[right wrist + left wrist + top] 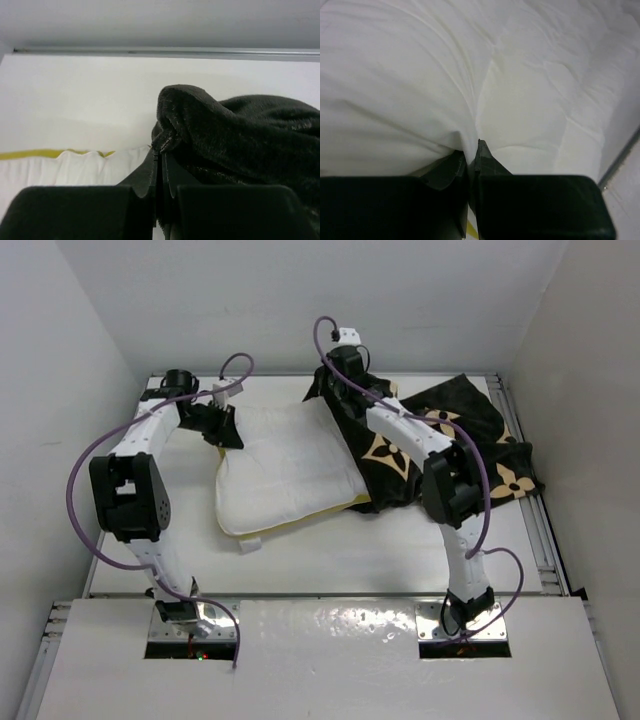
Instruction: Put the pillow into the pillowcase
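Note:
The white puffy pillow [285, 475] lies in the middle of the table, a yellow band [310, 515] showing along its near edge. The black pillowcase [470, 430] with tan flowers lies bunched to its right, overlapping the pillow's right end. My left gripper [228, 430] is at the pillow's far left corner. In the left wrist view it [472, 150] is shut on a pinched fold of the pillow [420, 75]. My right gripper [335, 390] is at the far side. In the right wrist view it [162, 146] is shut on the pillowcase [250, 135] hem, beside the pillow [60, 170].
The white table [330, 555] is bounded by a metal rail [535, 510] on the right and white walls on three sides. A small white tag [250, 543] pokes out from the pillow's near left corner. Purple cables loop above both arms.

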Tool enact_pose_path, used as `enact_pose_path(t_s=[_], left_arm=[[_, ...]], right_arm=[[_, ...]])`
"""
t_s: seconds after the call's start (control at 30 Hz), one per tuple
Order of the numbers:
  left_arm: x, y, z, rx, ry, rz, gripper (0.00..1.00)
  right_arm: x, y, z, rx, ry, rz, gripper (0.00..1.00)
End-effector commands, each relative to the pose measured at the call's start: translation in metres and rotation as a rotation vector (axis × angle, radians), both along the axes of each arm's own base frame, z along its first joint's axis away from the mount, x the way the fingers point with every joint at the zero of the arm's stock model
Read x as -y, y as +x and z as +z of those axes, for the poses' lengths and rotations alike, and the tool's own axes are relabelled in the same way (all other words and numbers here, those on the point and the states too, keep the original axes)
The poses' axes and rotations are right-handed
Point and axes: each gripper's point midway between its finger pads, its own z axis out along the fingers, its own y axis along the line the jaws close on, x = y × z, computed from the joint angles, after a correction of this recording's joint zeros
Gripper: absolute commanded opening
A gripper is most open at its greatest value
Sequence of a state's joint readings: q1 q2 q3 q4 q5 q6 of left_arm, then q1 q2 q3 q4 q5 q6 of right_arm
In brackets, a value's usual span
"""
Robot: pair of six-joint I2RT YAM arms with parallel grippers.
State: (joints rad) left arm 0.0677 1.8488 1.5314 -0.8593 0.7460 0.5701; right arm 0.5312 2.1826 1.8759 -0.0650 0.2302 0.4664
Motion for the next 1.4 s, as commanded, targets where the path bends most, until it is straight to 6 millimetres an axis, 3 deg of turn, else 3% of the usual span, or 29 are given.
enact_pose_path(t_s=[0.0, 0.03, 0.1, 0.17, 0.2, 0.27, 0.33, 0.37, 0.4, 0.47, 0.53, 0.57, 0.63, 0.67, 0.7, 0.8, 0.83, 0.87, 0.9, 1.0, 1.07, 1.1, 1.17, 1.2, 1.23, 1.27, 1.3, 1.33, 1.37], left_arm=[[0.021, -0.003, 0.074, 0.204, -0.193, -0.147, 0.0], [0.021, -0.006, 0.081, 0.217, -0.223, -0.156, 0.0], [0.02, -0.004, 0.087, 0.244, -0.228, -0.159, 0.0], [0.033, -0.006, 0.084, 0.22, -0.265, -0.156, 0.0], [0.04, -0.003, 0.084, 0.245, -0.303, -0.172, 0.0], [0.059, -0.005, 0.083, 0.221, -0.366, -0.181, 0.0], [0.074, 0.005, 0.087, 0.267, -0.392, -0.183, 0.0], [0.074, 0.011, 0.086, 0.269, -0.394, -0.162, 0.0], [0.073, 0.025, 0.091, 0.323, -0.389, -0.139, 0.0], [0.064, 0.039, 0.093, 0.28, -0.418, -0.022, 0.0], [0.039, 0.058, 0.087, 0.256, -0.419, 0.143, 0.0], [0.025, 0.069, 0.084, 0.271, -0.402, 0.22, 0.0], [-0.003, 0.067, 0.063, 0.204, -0.403, 0.345, 0.0], [-0.012, 0.061, 0.05, 0.175, -0.39, 0.378, 0.0], [-0.024, 0.057, 0.041, 0.152, -0.365, 0.413, 0.0], [-0.037, 0.027, 0.003, 0.084, -0.168, 0.361, 0.11], [-0.043, 0.019, -0.006, 0.098, -0.105, 0.323, 0.25], [-0.046, 0.003, -0.018, 0.043, -0.076, 0.327, 0.29], [-0.05, -0.003, -0.022, 0.036, -0.059, 0.314, 0.33], [-0.059, -0.027, -0.035, -0.044, -0.054, 0.342, 0.46], [-0.067, -0.038, -0.033, -0.079, -0.074, 0.384, 0.61], [-0.069, -0.04, -0.03, -0.081, -0.085, 0.392, 0.7], [-0.076, -0.042, -0.015, -0.065, -0.125, 0.394, 0.95], [-0.079, -0.041, -0.007, -0.025, -0.115, 0.368, 1.0], [-0.083, -0.038, 0.01, 0.025, -0.115, 0.346, 1.0], [-0.085, -0.037, 0.019, 0.061, -0.099, 0.317, 1.0], [-0.088, -0.038, 0.031, 0.14, -0.037, 0.229, 1.0], [-0.088, -0.038, 0.035, 0.188, 0.019, 0.165, 0.99], [-0.094, -0.037, 0.038, 0.292, 0.122, 0.039, 0.95]], right_arm=[[0.006, -0.002, 0.062, 0.052, 0.193, -0.035, 0.0], [0.022, 0.001, 0.052, 0.012, 0.18, -0.063, 0.0], [0.02, -0.004, 0.038, -0.035, 0.167, -0.031, 0.0], [-0.006, -0.022, 0.018, -0.069, 0.182, 0.075, 0.0], [-0.024, -0.025, 0.028, -0.018, 0.218, 0.128, 0.0], [-0.075, -0.057, 0.022, -0.042, 0.277, 0.338, 0.0], [-0.123, -0.084, 0.033, -0.035, 0.417, 0.57, 0.0], [-0.145, -0.121, 0.051, -0.053, 0.506, 0.809, 0.0], [-0.156, -0.135, 0.08, -0.017, 0.624, 0.906, 0.0], [-0.159, -0.15, 0.083, -0.069, 0.698, 0.974, 0.0], [-0.145, -0.154, 0.087, -0.1, 0.709, 0.971, 0.0], [-0.134, -0.153, 0.059, -0.164, 0.682, 0.902, 0.0], [-0.088, -0.114, -0.007, -0.273, 0.508, 0.49, 0.05], [-0.062, -0.108, -0.023, -0.309, 0.429, 0.327, 0.21], [-0.038, -0.102, -0.046, -0.327, 0.316, 0.243, 0.56], [-0.025, -0.1, -0.06, -0.375, 0.135, 0.255, 0.96], [-0.031, -0.089, -0.036, -0.329, 0.12, 0.273, 0.99], [-0.025, -0.089, -0.045, -0.359, 0.067, 0.274, 0.99], [-0.024, -0.084, -0.036, -0.336, 0.057, 0.282, 0.99], [-0.009, -0.076, 0.003, -0.249, 0.032, 0.279, 0.99], [0.015, -0.076, 0.016, -0.228, 0.004, 0.247, 0.99], [0.027, -0.084, 0.048, -0.18, 0.025, 0.237, 0.99], [0.059, -0.104, 0.039, -0.207, 0.011, 0.173, 0.99], [0.074, -0.124, 0.072, -0.14, 0.029, 0.15, 0.99], [0.09, -0.142, 0.037, -0.175, -0.003, 0.109, 0.9], [0.098, -0.157, 0.03, -0.174, -0.008, 0.102, 0.66], [0.115, -0.187, 0.012, -0.193, -0.024, 0.084, 0.32], [0.122, -0.2, 0.005, -0.199, -0.034, 0.053, 0.0], [0.141, -0.222, -0.014, -0.225, -0.063, 0.01, 0.0]])
